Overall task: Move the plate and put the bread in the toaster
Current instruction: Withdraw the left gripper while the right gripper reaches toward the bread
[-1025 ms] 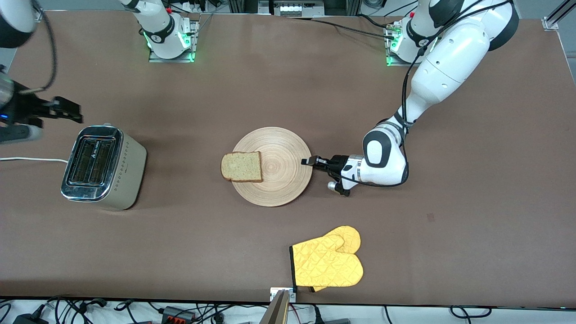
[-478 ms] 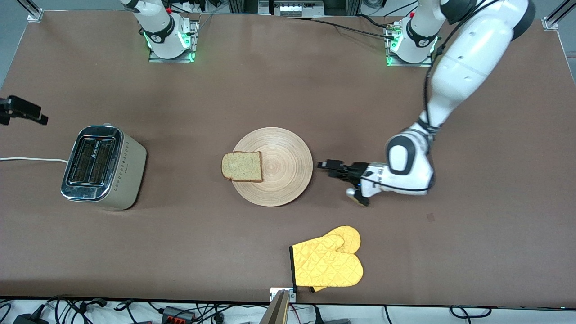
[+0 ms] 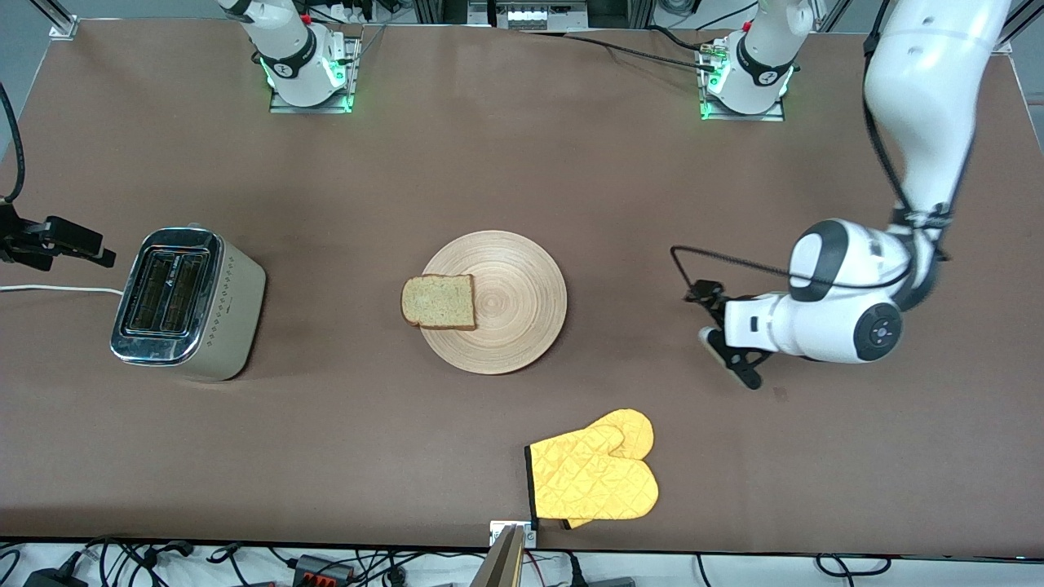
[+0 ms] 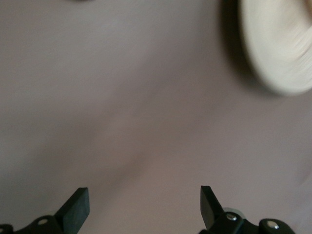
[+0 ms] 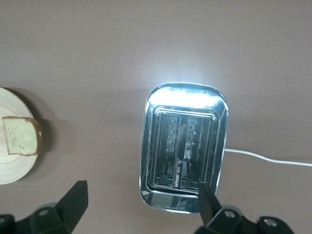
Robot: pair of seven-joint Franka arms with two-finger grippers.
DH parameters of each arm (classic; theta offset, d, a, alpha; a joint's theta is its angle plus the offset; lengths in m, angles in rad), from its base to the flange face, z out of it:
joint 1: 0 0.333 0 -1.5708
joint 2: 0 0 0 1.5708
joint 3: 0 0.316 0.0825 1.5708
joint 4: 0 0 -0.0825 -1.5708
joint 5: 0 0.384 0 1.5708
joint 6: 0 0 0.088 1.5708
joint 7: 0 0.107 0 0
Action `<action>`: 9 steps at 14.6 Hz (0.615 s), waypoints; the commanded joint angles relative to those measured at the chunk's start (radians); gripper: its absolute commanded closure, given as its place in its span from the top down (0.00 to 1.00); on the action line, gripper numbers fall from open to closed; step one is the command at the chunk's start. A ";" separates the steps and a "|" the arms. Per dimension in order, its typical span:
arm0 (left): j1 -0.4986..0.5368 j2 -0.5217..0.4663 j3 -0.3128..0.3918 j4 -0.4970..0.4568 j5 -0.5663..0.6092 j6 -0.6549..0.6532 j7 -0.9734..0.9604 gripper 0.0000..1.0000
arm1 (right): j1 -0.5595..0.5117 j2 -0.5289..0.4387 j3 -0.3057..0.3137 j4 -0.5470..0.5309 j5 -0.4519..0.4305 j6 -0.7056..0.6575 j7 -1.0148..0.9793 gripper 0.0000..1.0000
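Light: even, from overhead, soft shadows beside objects.
Glare: the toaster shone white on its chrome top.
Blur: the plate was smeared.

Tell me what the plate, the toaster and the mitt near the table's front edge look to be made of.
Plate: pale wood, matte, judging by its concentric ring grain. Toaster: shiny chrome-like metal top that throws glare in the right wrist view, cream sides, possibly painted metal or plastic. Oven mitt: yellow quilted fabric with diamond stitching and dark trim.
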 commanded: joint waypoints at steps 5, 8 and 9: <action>0.004 -0.130 0.011 0.228 0.204 -0.405 -0.120 1.00 | 0.091 0.082 0.029 0.000 0.104 0.028 0.023 1.00; 0.010 -0.148 0.015 0.343 0.209 -0.510 -0.137 1.00 | 0.134 0.134 0.030 -0.002 0.160 0.031 0.178 1.00; 0.012 -0.158 0.027 0.372 0.203 -0.513 -0.182 1.00 | 0.156 0.150 0.030 0.000 0.176 0.044 0.202 1.00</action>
